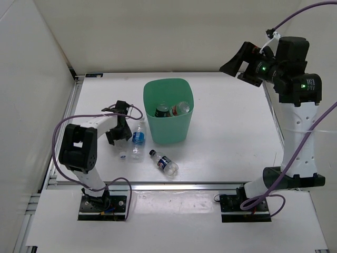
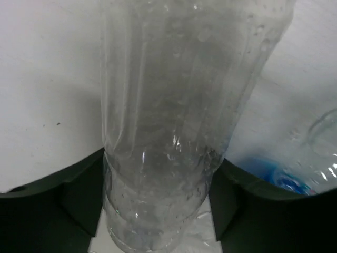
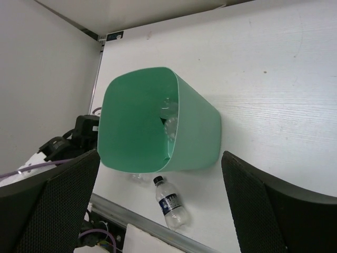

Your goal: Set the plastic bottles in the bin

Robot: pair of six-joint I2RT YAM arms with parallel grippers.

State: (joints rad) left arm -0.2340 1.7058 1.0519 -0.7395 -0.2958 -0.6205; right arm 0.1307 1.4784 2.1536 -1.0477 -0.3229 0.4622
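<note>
Your left gripper (image 2: 158, 195) clasped a clear, ribbed bottle (image 2: 179, 95); your right gripper (image 3: 160, 174) hung splayed, high to the right of the smooth mint bin (image 3: 197, 132).

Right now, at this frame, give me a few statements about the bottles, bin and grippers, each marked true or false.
1. The bin stands upright with bottles inside. True.
2. Every bottle is already in the bin. False: the blue-label bottle and the dark-label bottle lie on the table.
3. The right gripper is holding a bottle. False: it is open, empty and raised above the table.
4. A clear bottle sits between the fingers of the left gripper. True.
</note>
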